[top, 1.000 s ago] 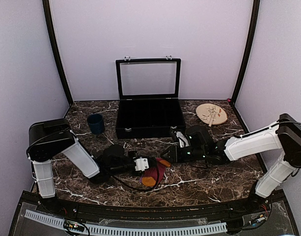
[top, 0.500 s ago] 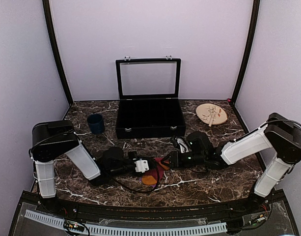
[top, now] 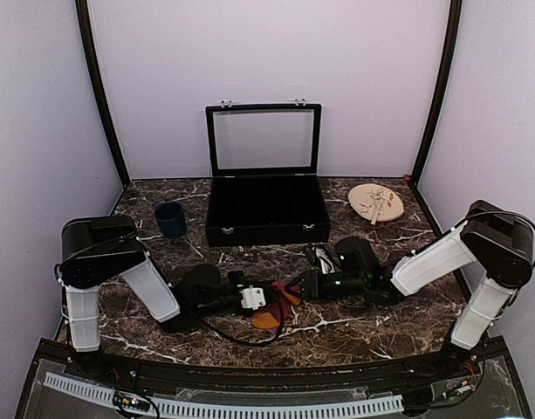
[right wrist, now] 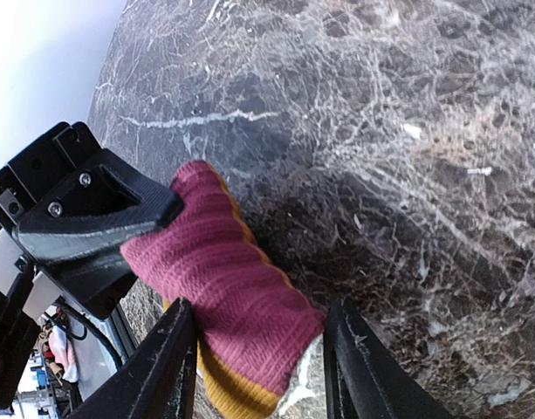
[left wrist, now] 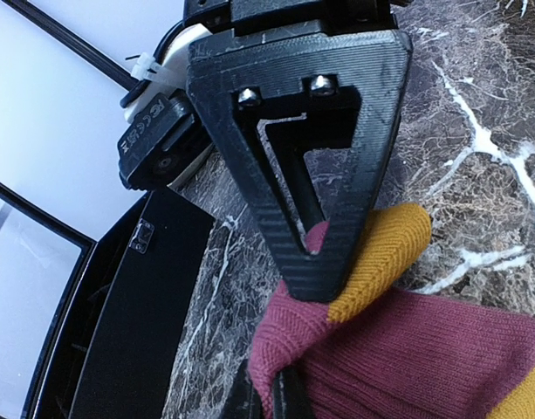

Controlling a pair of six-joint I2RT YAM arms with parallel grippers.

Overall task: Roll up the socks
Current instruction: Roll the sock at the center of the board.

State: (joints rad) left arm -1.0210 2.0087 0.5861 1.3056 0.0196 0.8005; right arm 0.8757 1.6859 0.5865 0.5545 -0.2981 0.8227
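Observation:
The maroon-red sock (top: pixel 281 305) with an orange end lies bunched on the marble table, in front of the black case. My left gripper (top: pixel 267 298) is shut on a fold of it; in the left wrist view the fingers (left wrist: pixel 324 236) pinch the maroon and orange fabric (left wrist: pixel 407 349). My right gripper (top: pixel 295 288) is open at the sock's right side. In the right wrist view its fingers (right wrist: pixel 167 371) stand on either side of the sock's end (right wrist: pixel 236 305) without closing on it. The left gripper's finger (right wrist: pixel 88 218) shows there too. I cannot make out the black striped sock.
An open black case (top: pixel 265 209) with a raised glass lid stands at the back centre; it also shows in the left wrist view (left wrist: pixel 119 332). A dark blue cup (top: pixel 170 219) is at the back left. A round wooden plate (top: pixel 376 202) is at the back right.
My right gripper has moved down to the sock and now straddles its end. My left gripper has stayed in place, still holding the sock.

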